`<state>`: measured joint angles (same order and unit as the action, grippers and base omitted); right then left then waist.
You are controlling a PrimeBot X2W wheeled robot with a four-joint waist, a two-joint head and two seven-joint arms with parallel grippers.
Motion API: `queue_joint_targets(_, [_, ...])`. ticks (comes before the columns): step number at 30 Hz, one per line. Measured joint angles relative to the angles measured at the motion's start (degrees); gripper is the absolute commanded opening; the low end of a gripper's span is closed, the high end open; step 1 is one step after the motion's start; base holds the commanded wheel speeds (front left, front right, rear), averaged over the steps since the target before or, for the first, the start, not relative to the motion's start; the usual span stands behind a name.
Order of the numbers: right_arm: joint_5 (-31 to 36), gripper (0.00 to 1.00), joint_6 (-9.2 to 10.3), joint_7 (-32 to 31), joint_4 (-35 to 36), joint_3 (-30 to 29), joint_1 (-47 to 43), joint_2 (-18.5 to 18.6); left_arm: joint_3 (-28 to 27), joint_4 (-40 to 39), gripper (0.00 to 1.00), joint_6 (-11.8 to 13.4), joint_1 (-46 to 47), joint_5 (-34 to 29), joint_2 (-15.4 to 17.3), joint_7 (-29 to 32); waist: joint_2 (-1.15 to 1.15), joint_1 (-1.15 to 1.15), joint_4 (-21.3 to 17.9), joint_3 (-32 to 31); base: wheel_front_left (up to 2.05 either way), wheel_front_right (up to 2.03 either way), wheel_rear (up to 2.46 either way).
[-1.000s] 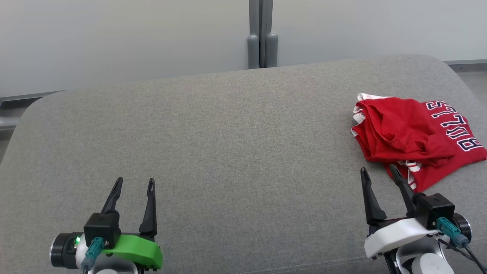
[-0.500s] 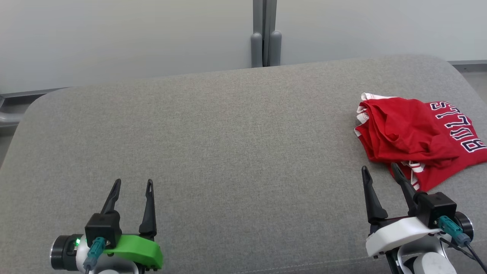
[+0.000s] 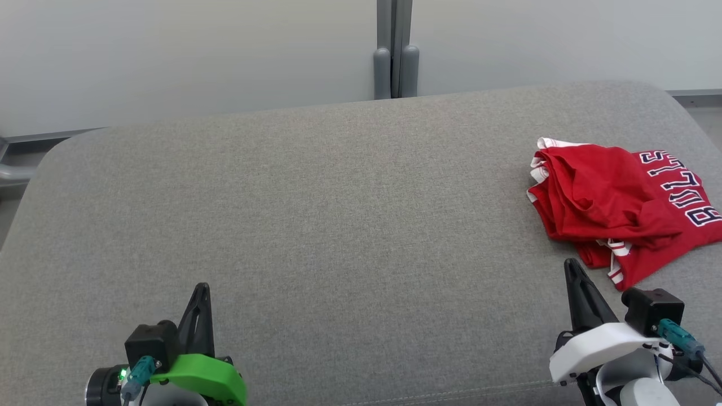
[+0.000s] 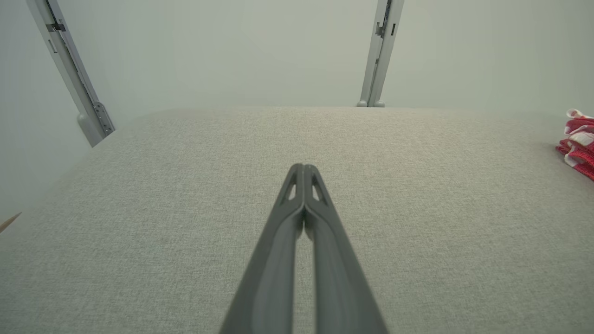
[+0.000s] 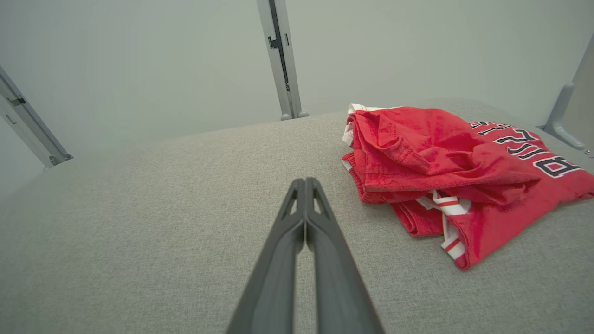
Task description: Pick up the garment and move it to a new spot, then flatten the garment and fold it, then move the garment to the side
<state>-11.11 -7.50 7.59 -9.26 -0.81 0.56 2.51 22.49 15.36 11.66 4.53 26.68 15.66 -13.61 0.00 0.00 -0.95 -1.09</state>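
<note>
Left tool [image 3: 201,290] and right tool [image 3: 571,266], both now together rather than apart, lower in view, clear of red garment [image 3: 609,197].

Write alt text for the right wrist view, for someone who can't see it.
A crumpled red jersey with white trim lies on a grey fabric cushion, right of the right gripper, whose two dark fingers are shut together, clear of the cloth.

You've got a red garment [image 3: 606,197]: white-and-red striped trim, dark white-outlined lettering. Cushion [image 3: 338,225] plain grey weave. Left gripper [image 3: 201,288] dark, its mount [image 3: 200,375] green; right gripper [image 3: 571,265] dark, white mount [image 3: 592,344]. Wall [image 3: 169,56] pale grey.
</note>
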Motion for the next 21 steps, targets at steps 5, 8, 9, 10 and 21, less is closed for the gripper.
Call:
queue_joint_targets(5, [-4.81, 0.0, 0.0, -2.08, -2.03, -1.82, 2.2, 0.01, -0.87, 1.78, 0.0, -1.27, 1.42, 5.05, -0.69, 0.27, 0.0, 0.0, 0.04, 0.1, 0.0, 0.0, 0.0])
queue_joint_targets(8, [-6.78, 0.0, 0.0, -2.83, -2.87, -2.48, 2.99, 0.03, -1.32, 2.38, 0.0, -1.88, 2.2, 6.84, -1.03, 0.44, 0.0, 0.0, 0.06, 0.14, 0.0, 0.0, 0.0])
queue_joint_targets(9, [-7.62, 0.0, 0.0, -3.26, -3.25, -2.74, 3.41, 0.03, -1.55, 2.75, 0.0, -2.16, 2.54, 7.76, -1.26, 0.45, 0.0, 0.0, 0.07, 0.16, 0.0, 0.0, 0.0])
queue_joint_targets(10, [-8.62, 0.0, 0.0, -3.57, -3.61, -3.05, 3.8, 0.04, -1.77, 3.12, 0.0, -2.42, 2.9, 8.84, -1.53, 0.53, 0.0, 0.0, 0.08, 0.18, 0.0, 0.0, 0.0])
queue_joint_targets(21, [-18.41, 0.0, 0.0, -7.21, -7.7, -5.94, 7.95, 0.32, -3.77, 5.43, 0.0, -4.92, 5.91, 18.04, -3.15, 1.11, 0.0, 0.0, 0.17, 0.4, 0.0, 0.0, 0.0])
